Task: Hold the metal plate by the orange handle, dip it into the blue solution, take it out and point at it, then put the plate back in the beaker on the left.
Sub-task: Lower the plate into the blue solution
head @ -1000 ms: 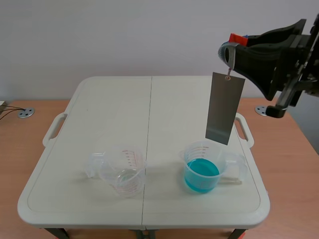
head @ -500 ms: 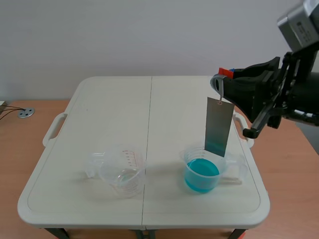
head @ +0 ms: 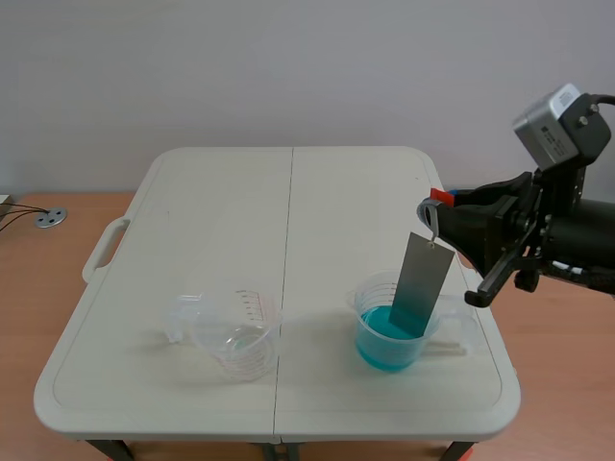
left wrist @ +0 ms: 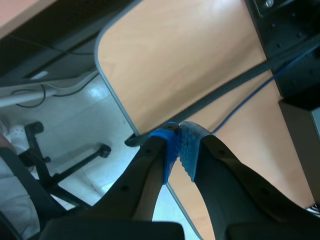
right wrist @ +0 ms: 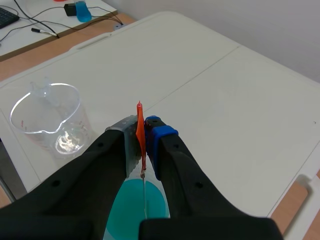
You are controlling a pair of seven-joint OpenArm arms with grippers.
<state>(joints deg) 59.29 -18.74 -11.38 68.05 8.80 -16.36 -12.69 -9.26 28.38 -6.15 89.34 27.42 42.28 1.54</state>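
Note:
My right gripper (head: 437, 206) is shut on the orange handle (right wrist: 140, 131) of a grey metal plate (head: 420, 284). The plate hangs down with its lower end inside the beaker of blue solution (head: 389, 327) at the table's front right. In the right wrist view the blue liquid (right wrist: 135, 206) shows directly under the gripper (right wrist: 142, 135), and the plate is seen edge-on as a thin line. An empty clear beaker (head: 235, 329) with red marks stands front left, also seen as the clear beaker (right wrist: 47, 120) beside the right gripper. My left gripper (left wrist: 178, 150) is shut on nothing, away from the table over a wooden desk top.
The white folding table (head: 240, 211) has a seam down its middle and side handles. A wooden desk surrounds it. In the left wrist view, cables, a desk edge (left wrist: 115, 95) and an office chair base (left wrist: 65, 165) lie below the gripper.
My right arm has lowered, bringing the plate from hanging above the blue beaker down into the solution.

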